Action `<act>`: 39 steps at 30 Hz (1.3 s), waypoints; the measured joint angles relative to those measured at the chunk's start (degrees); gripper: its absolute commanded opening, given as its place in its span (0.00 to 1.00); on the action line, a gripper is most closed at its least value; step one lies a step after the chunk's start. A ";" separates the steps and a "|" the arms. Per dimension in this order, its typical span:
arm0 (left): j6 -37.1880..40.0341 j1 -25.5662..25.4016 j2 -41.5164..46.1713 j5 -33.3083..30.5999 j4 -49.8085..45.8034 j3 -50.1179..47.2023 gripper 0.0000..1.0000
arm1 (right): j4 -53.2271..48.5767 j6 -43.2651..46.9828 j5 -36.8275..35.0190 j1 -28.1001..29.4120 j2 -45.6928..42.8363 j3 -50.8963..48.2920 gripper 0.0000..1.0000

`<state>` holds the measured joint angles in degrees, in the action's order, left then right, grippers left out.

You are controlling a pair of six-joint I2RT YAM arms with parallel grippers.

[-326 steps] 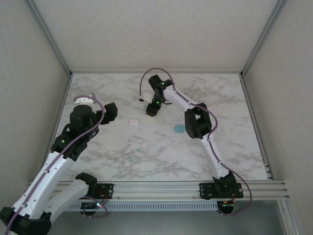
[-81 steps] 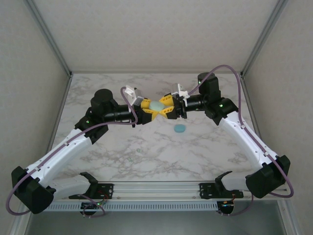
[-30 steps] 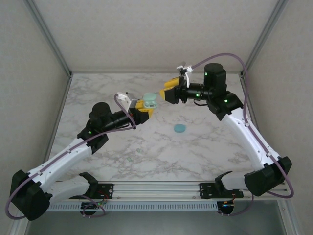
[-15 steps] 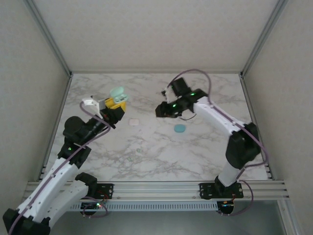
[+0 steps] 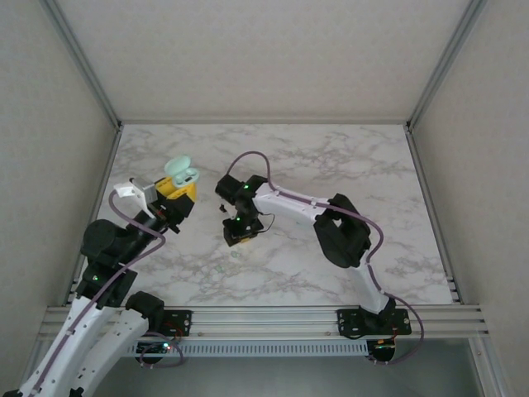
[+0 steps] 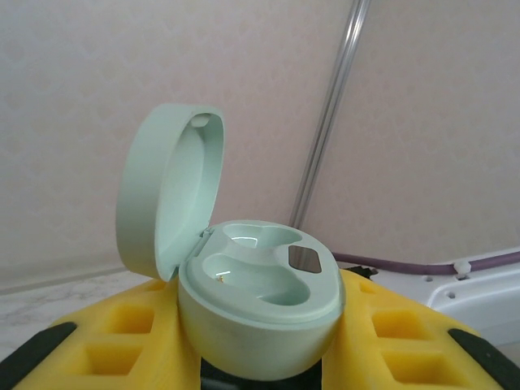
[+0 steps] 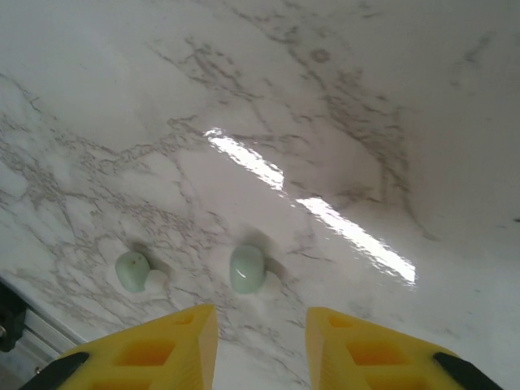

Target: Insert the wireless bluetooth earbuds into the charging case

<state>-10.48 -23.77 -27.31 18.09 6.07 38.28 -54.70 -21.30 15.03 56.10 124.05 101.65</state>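
Note:
My left gripper (image 5: 176, 192) is shut on the pale green charging case (image 6: 262, 302), held up off the table at the left. The case's lid (image 6: 169, 188) stands open and both sockets are empty. My right gripper (image 7: 262, 329) hangs low over the marble table, jaws apart with nothing between them. Two pale green earbuds lie on the table just ahead of its yellow fingertips (image 7: 166, 349): one earbud (image 7: 247, 269) roughly in line with the gap, another earbud (image 7: 132, 270) to its left. From the top, the right gripper (image 5: 235, 234) is just above the earbuds (image 5: 234, 254).
The marble table (image 5: 372, 165) is bounded by aluminium posts and white walls on three sides. The right arm's elbow (image 5: 339, 225) stretches across the table's middle. A purple cable (image 6: 406, 266) runs behind the case in the left wrist view.
The left arm has drawn back to the left with the open case. The right arm has swung left and down over the two earbuds, and its jaws have narrowed.

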 measured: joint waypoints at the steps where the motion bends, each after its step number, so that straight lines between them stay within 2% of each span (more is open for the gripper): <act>1: 0.13 0.00 0.02 0.00 -0.33 0.35 0.23 | -0.66 0.07 -0.59 0.46 0.74 1.01 0.34; 6: 0.55 0.00 0.07 0.00 -1.29 1.49 0.23 | -4.07 0.52 -2.69 1.90 4.17 5.33 0.33; 13: 0.92 0.00 0.04 0.02 -1.90 1.49 0.24 | -6.88 0.52 -3.96 3.30 8.22 9.77 0.36; 39: 1.03 0.00 -0.92 0.90 -1.86 1.49 0.24 | -10.14 0.74 -6.08 4.17 11.91 12.41 0.28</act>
<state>-9.45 -23.77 -28.23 18.98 4.21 39.77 -64.84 -20.56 8.95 60.27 135.96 114.06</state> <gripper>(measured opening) 0.348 0.291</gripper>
